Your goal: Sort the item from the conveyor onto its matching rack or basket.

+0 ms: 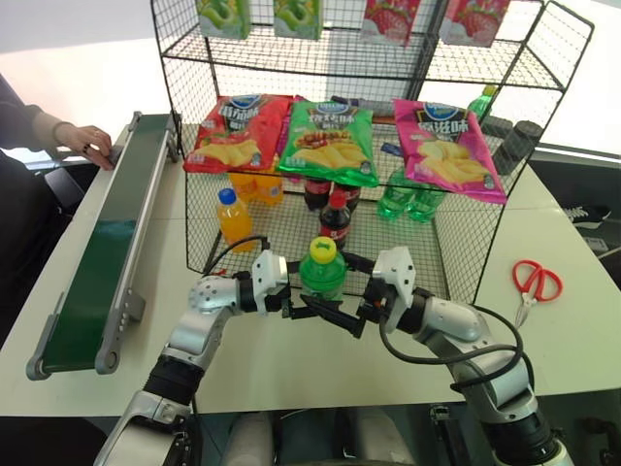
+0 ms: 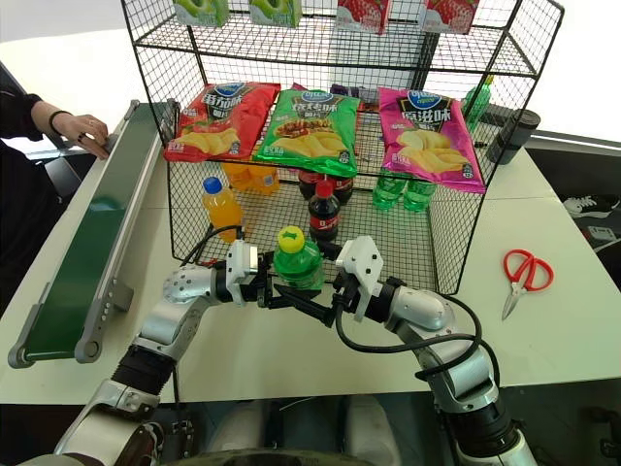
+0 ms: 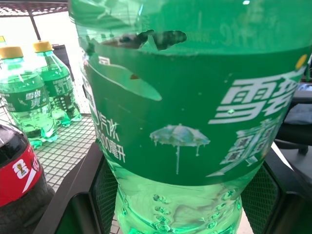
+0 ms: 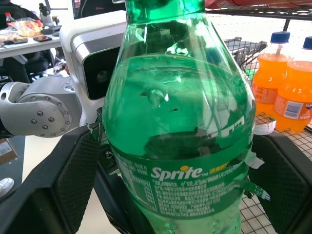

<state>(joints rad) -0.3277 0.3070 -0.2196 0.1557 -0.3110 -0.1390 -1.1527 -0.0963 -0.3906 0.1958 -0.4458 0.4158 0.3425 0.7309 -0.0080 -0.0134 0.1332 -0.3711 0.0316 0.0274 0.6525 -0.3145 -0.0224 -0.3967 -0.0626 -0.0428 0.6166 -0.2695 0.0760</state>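
Right wrist view: we read "Sprite" in white on the green label of the green soda bottle [image 4: 178,131], which stands upright between our right gripper's [image 4: 178,195] two black fingers [image 4: 73,180]. These stand spread wide, one on each side of the bottle's lower body, and we cannot tell whether the pads touch it. Behind the bottle we see the left gripper's white camera housing. The left wrist view turns the label's other face to us: large white Chinese characters, a small umbrella drawing and smaller print. Here the left gripper [image 3: 180,204] pinches the bottle low on its body, pads pressed to both sides. Beside it we see part of a cola bottle [image 3: 19,180] with a red label and two more green bottles [image 3: 36,92] with yellow caps. The left eye view shows the bottle, yellow cap up, held above the white table [image 1: 572,340] just in front of the black wire rack [image 1: 543,58], between both grippers. Three chip bags [image 1: 330,141] with Chinese writing hang on the rack, and orange-drink bottles [image 1: 233,218] stand in its basket. The conveyor [image 1: 107,243] lies well to the left, with a person's hand [image 1: 89,144] at its far end. Red scissors [image 1: 534,283] lie to the right.
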